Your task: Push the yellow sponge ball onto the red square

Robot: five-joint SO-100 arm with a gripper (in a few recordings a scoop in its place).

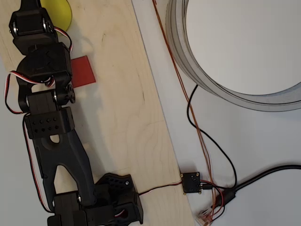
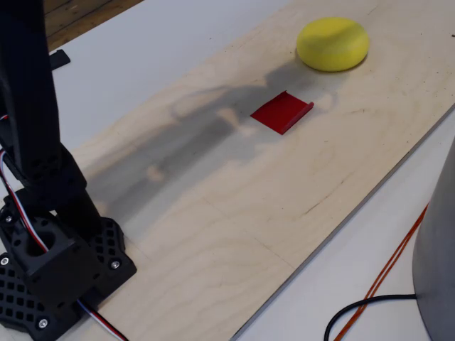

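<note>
Asker: Claw (image 1: 29,19) first. Where does it sit, and is it open?

Describer: In the overhead view the black arm stretches from its base at the bottom edge up to the top left corner. The fingers are out of sight past the top edge, so there is no telling how wide they stand or whether they hold anything.

Asker: And the yellow sponge ball (image 1: 59,12)?

Describer: It lies just to the right of the wrist in that view, cut off by the top edge. In the fixed view the ball (image 2: 333,44) rests on a pale plywood board (image 2: 234,213), at its far end. The red square (image 2: 282,111) is nearer the arm's base, close to the ball but not touching it. One edge of the square looks slightly lifted.

Asker: How should the push be done?

Describer: The ball probably has to come back toward the base. So the claw likely needs to reach past the ball, drop low behind it, and draw it slowly in a straight line. Foam is light, and a glancing touch could send it rolling sideways. The square is smaller than the ball, so the stop must be gentle.

Asker: Any containers?

Describer: In the overhead view, a large round grey-rimmed tub or ring (image 1: 188,66) sits on the white table, right of the board. Its inside looks plain white, with nothing visible in it. Wires (image 1: 207,155) run beside it.
</note>
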